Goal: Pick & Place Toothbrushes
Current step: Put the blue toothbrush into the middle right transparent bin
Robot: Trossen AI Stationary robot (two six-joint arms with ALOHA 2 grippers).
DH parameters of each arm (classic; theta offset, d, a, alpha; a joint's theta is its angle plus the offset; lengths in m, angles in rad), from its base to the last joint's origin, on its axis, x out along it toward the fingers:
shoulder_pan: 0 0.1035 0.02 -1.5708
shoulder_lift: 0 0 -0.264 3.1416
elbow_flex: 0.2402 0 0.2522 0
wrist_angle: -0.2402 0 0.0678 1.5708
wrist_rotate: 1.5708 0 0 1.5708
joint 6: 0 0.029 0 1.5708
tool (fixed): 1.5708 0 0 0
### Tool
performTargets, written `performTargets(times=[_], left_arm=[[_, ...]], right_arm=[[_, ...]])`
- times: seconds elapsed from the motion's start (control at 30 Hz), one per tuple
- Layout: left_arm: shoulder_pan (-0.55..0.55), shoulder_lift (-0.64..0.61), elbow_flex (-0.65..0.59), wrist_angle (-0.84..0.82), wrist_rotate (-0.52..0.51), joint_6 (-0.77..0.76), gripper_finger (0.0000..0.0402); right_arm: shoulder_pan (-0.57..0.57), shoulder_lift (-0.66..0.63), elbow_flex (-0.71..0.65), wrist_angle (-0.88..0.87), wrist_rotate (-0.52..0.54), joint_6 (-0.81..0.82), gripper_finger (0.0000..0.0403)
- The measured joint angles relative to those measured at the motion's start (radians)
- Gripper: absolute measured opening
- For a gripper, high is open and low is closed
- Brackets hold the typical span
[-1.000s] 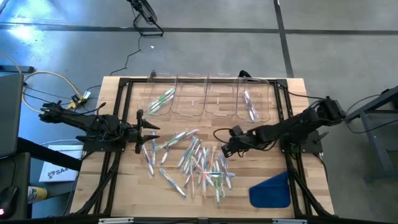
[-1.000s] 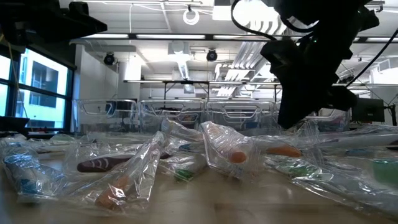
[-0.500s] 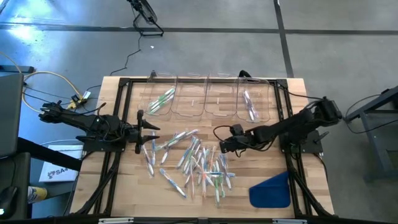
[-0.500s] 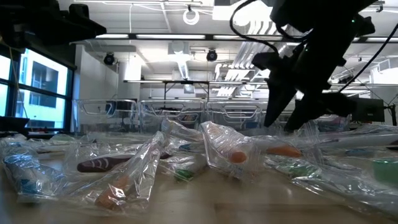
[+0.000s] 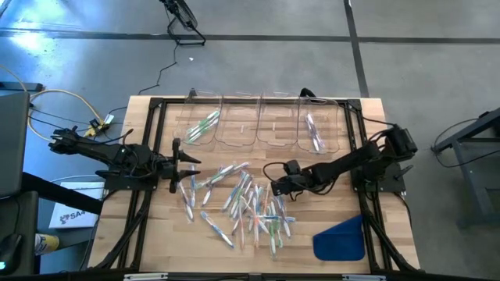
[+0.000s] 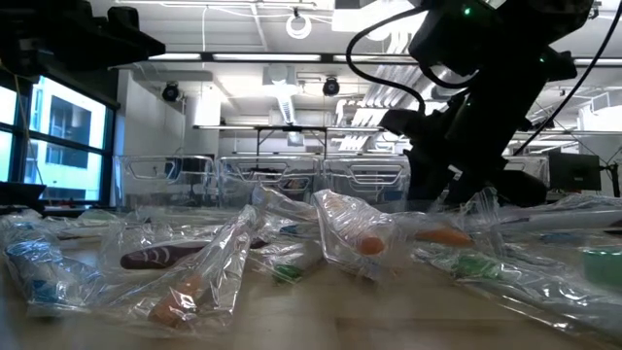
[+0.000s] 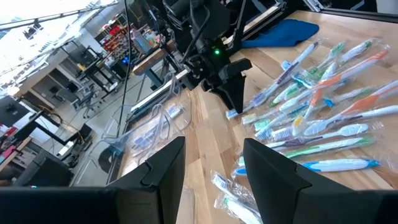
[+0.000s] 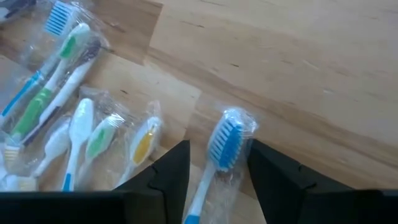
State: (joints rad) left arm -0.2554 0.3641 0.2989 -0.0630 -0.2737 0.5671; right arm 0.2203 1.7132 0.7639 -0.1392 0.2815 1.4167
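A pile of wrapped toothbrushes (image 5: 246,203) lies on the wooden table's middle. My right gripper (image 5: 274,189) hangs open, slanting down over the pile's far right edge. In the right wrist view its fingers (image 8: 219,171) stand on either side of a blue-bristled toothbrush (image 8: 224,144) that lies flat in its clear wrapper. I cannot tell whether they touch it. My left gripper (image 5: 181,164) waits open, level, above the table's left side, left of the pile.
Several clear bins (image 5: 258,125) stand in a row along the far edge; the leftmost (image 5: 205,125) and the rightmost (image 5: 312,131) hold toothbrushes. A blue cloth-like piece (image 5: 340,238) lies at the near right corner. Bare wood shows between the bins and the pile.
My right gripper has sunk toward the pile and moved a little toward the table's left edge. Its fingers, together a second ago, have opened and now stand low at the pile's far right edge. The toothbrushes have stayed in place.
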Motion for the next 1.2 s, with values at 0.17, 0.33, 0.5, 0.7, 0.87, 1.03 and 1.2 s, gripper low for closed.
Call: performTargets(times=[0.17,0.33,0.5,0.7,0.87,1.03,1.2], left_arm=[[0.0,0.0,0.0,0.0,0.0,0.0,0.0159],[0.0,0.0,0.0,0.0,0.0,0.0,0.0159],[0.0,0.0,0.0,0.0,0.0,0.0,0.0159],[0.0,0.0,0.0,0.0,0.0,0.0,0.0159],[0.0,0.0,0.0,0.0,0.0,0.0,0.0159],[0.0,0.0,0.0,0.0,0.0,0.0,0.0159],[0.0,0.0,0.0,0.0,0.0,0.0,0.0159]], right_arm=[[0.001,0.004,-0.001,0.0,0.027,-0.004,0.011],[0.001,0.005,-0.001,-0.002,0.042,-0.01,0.0055],[0.0,0.006,-0.001,0.004,0.05,-0.036,0.0011],[0.0,0.007,-0.003,0.049,0.044,-0.093,0.0005],[0.0,0.004,-0.004,0.07,0.038,-0.137,0.0004],[0.0,0.003,-0.004,0.073,0.028,-0.162,0.0004],[0.0,0.0,-0.004,0.074,0.026,-0.175,0.0004]])
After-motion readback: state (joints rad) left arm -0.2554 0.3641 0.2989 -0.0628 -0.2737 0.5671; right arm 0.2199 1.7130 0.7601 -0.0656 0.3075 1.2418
